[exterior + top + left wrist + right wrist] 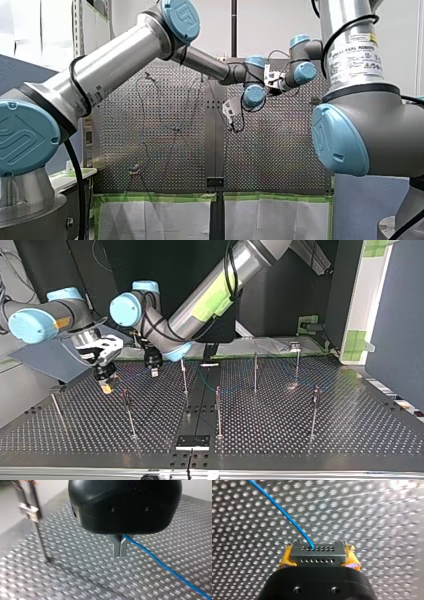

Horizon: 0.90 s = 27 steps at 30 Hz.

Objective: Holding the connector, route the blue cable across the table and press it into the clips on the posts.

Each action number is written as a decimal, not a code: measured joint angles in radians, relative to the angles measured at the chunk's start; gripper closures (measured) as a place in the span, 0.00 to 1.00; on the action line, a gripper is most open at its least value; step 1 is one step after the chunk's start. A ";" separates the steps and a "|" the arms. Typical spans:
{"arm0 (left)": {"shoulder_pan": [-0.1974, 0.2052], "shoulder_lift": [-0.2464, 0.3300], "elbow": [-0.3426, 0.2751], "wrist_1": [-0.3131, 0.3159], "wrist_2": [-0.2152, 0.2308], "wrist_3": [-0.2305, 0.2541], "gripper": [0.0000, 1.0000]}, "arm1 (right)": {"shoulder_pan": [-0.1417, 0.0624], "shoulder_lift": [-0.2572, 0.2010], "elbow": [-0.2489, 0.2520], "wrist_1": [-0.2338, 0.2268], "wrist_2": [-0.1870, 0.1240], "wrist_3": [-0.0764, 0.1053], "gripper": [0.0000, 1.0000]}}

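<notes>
Counter (350, 430), perforated and dark, fills the top view, with thin posts (218, 410) standing upright across it. The left pincer (120, 548), toward nine o'clock from the top view's middle, hangs just above the surface, its metal fingers (116, 547) closed on the blue cable (160, 563), which trails away over the holes. The right pincer (319, 558), at the left one's nine o'clock in the top view, clamps the connector (317, 552) between yellow pads (285, 558); the cable enters the connector's face.
</notes>
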 joint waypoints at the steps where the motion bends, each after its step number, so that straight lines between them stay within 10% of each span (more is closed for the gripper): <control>1: -0.001 0.007 0.000 0.000 0.000 0.004 1.00 | 0.000 -0.010 -0.002 0.007 0.000 0.001 1.00; 27: 0.007 0.076 0.025 0.036 0.017 0.040 1.00 | -0.006 -0.084 -0.073 0.106 -0.011 0.017 1.00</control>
